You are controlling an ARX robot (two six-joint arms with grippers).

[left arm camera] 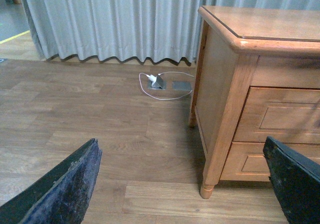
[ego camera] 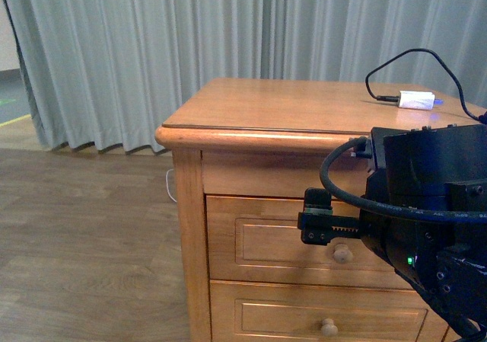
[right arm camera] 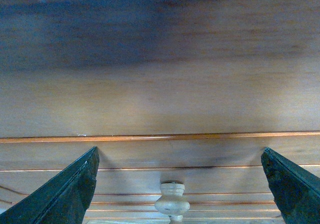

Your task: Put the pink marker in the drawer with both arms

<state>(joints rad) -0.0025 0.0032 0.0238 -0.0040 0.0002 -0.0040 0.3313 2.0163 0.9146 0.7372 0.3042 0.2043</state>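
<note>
The drawer, the upper one of the light-brown cabinet, is shut, with its round knob showing under my right arm. My right gripper is open and hangs just in front of that drawer front. In the right wrist view the knob sits between and below the spread fingers of the right gripper, not touched. My left gripper is open over the floor, to the left of the cabinet's corner leg, holding nothing. The pink marker is out of view.
A white charger plug with a black cable lies on the cabinet top. A second shut drawer sits below. A floor socket with a white cable lies by the grey curtain. Wooden floor stretches left.
</note>
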